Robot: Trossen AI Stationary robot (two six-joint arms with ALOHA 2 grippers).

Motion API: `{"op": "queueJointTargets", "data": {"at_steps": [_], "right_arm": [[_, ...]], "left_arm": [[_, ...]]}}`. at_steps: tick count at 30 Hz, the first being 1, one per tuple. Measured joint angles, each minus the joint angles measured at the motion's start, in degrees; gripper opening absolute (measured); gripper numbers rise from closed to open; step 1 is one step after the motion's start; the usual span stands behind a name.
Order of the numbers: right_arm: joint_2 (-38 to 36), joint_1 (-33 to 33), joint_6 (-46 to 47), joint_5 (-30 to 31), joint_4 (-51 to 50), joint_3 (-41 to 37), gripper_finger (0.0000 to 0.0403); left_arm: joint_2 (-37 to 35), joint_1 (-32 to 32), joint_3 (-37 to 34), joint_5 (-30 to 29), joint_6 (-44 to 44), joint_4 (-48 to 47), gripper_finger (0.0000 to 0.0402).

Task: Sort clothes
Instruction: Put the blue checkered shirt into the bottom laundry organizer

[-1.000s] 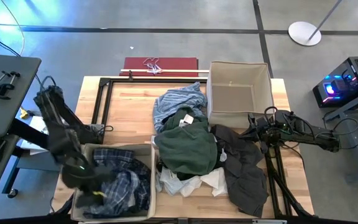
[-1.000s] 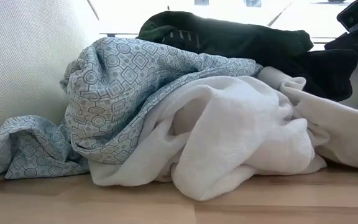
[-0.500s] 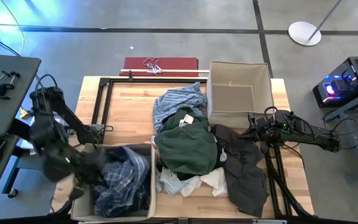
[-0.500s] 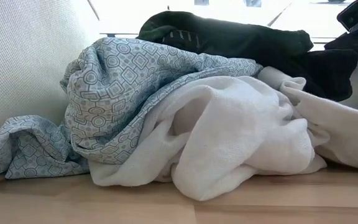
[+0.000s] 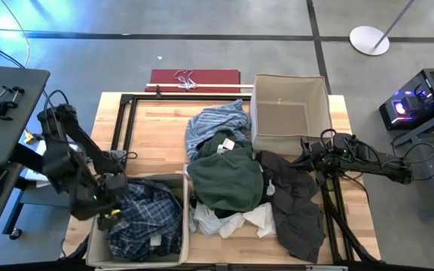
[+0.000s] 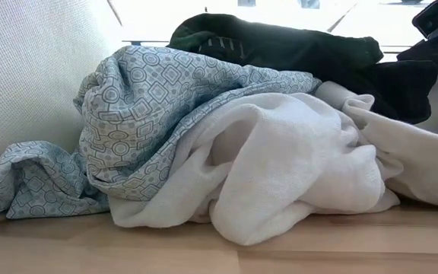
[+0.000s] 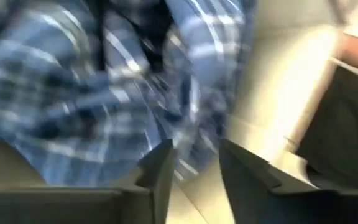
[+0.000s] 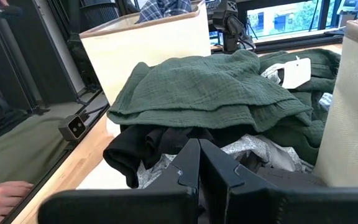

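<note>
The navy-white plaid shirt point(image 5: 148, 222) lies bunched in the beige box point(image 5: 173, 178) at the near left. My left gripper point(image 5: 114, 209) is open over that box's left side; in its wrist view point(image 7: 194, 171) the shirt point(image 7: 73, 93) lies just past the fingers. On the table, the dark green top point(image 5: 228, 177) lies on a pile with white pieces point(image 5: 228, 222) beneath it. The light blue shirt point(image 5: 213, 124) is behind it and the charcoal piece point(image 5: 296, 207) to its right. My right gripper point(image 5: 307, 159) waits shut point(image 8: 197, 165) by the charcoal piece.
A second beige box point(image 5: 290, 105) stands at the far right. A black metal frame point(image 5: 126, 120) lies on the far left of the table, and a red board point(image 5: 194, 77) lies beyond the far edge. A person's hand point(image 8: 2, 196) shows in the right wrist view.
My left gripper has moved level over the near-left box toward the table's far edge. The plaid shirt has dropped and spread out inside the box.
</note>
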Motion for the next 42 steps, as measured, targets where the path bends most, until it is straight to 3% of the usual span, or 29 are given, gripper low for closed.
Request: {"op": "queueJointTargets", "data": {"at_steps": [2,3,7,8,11,14,18,21,26,30,32,35,38,40,42], "right_arm": [[0.00,0.02,0.00,-0.02,0.00,0.02,0.0000],[0.00,0.00,0.00,-0.01,0.01,0.01,0.0000],[0.00,0.01,0.00,-0.01,0.01,0.02,0.0000],[0.00,0.01,0.00,0.00,0.00,0.02,0.0000],[0.00,0.00,0.00,0.00,0.00,0.02,0.0000],[0.00,0.00,0.00,-0.01,0.01,0.02,0.0000],[0.00,0.00,0.00,-0.02,0.00,0.00,0.0000],[0.00,0.00,0.00,-0.01,0.00,0.01,0.0000],[0.00,0.02,-0.01,-0.02,0.00,0.02,0.0000],[0.00,0.02,0.00,0.00,0.00,0.02,0.0000],[0.00,0.01,0.00,-0.01,0.00,0.02,0.0000],[0.00,0.01,0.00,-0.01,0.00,0.02,0.0000],[0.00,0.00,0.00,0.00,0.00,0.02,0.0000],[0.00,0.01,0.00,-0.01,0.01,0.01,0.0000],[0.00,0.02,0.00,-0.02,0.01,0.02,0.0000]], "left_arm": [[-1.73,0.35,0.02,0.19,0.33,1.58,0.0144],[-2.29,0.36,0.05,-2.42,2.27,2.05,0.0149],[-1.60,0.44,-0.55,-24.22,15.93,3.37,0.0150],[-0.95,0.50,-1.74,-25.92,18.06,5.09,0.0145],[2.48,1.74,-8.10,-19.31,24.15,11.76,0.0123],[7.64,1.91,-17.51,-12.40,23.83,21.64,0.0094],[16.87,2.31,-27.38,1.35,25.16,37.00,0.0057],[21.29,3.04,-28.14,7.86,25.35,35.34,0.0033],[18.45,3.45,-23.02,6.30,28.12,23.24,0.0007],[11.91,3.68,-15.51,0.11,27.96,18.32,0.0002],[8.53,3.60,-12.38,-7.66,31.17,20.02,0.0003],[4.42,3.10,-10.91,-24.36,43.00,27.74,0.0003],[2.91,3.01,-10.93,-37.19,56.95,35.58,0.0003],[2.84,3.51,-10.93,-43.39,63.08,38.56,0.0003],[3.14,4.87,-10.93,-44.52,65.30,38.56,0.0003]]}}
